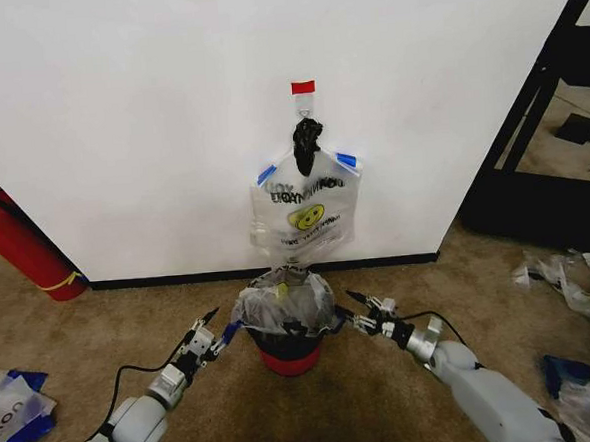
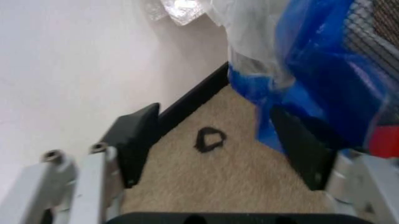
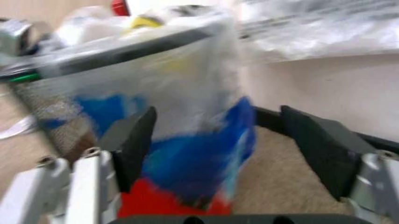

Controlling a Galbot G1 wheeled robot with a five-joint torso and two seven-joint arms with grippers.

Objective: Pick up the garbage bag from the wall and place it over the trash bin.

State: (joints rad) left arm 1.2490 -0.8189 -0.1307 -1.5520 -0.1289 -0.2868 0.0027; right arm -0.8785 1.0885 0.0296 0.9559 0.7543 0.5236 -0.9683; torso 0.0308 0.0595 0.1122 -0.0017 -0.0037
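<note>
Risk of slippage: garbage bag [image 1: 283,300] drapes over trash bin [image 1: 289,352], between left pincer [image 1: 209,323] and right pincer [image 1: 361,302], both spread and apparently gripping nothing. An unseated rim could slide off; another bag [image 1: 304,210] hangs beyond.

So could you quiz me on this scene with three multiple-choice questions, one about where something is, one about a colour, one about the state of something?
1. Where is the bag with the smiley face?
A. On the carpet
B. Hanging on the wall
C. Held by a gripper

2. What colour is the trash bin's base?
A. Red
B. Green
C. White

3. How are both grippers' fingers?
A. Shut on a bag
B. Shut on nothing
C. Open

Answers:
1 B: the garbage bag hangs from a hook on the wall.
2 A: the trash bin shows red below its liner.
3 C: the left gripper and right gripper flank the bin, fingers apart.
</note>
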